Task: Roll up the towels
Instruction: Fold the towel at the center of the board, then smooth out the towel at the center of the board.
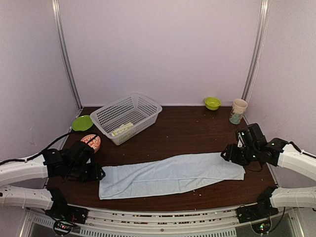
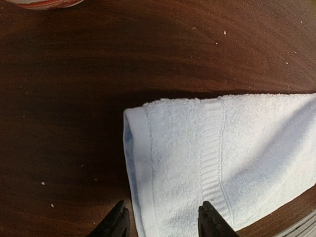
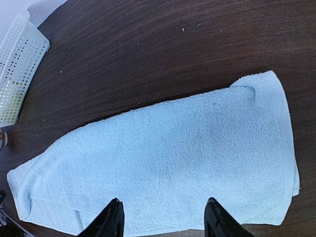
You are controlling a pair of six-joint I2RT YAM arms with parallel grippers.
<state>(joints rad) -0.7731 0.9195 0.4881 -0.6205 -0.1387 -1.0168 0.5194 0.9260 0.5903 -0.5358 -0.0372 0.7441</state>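
Looking at my setup right now: the pale blue towel lies flat on the surface, on my side of the white mesh basket and apart from it. Its long axis runs left to right. The left end sits about level with the basket's left corner, and the right end stretches well past the basket's right side. It's a bit skewed too, with the right end angled slightly up toward the basket's row and the left end closer to me. The woven band and hem at the left end run crosswise to the length.

My left tool is at that left short end, fingers spread, with the hemmed corner between them in the wrist view. My right tool is over the right end, also spread wide, with blue terry under both fingers. Can't tell if the left one is actually touching the cloth; the right one isn't.

The yellow-green towel is inside the basket, against its near wall. The print is too small to make out.
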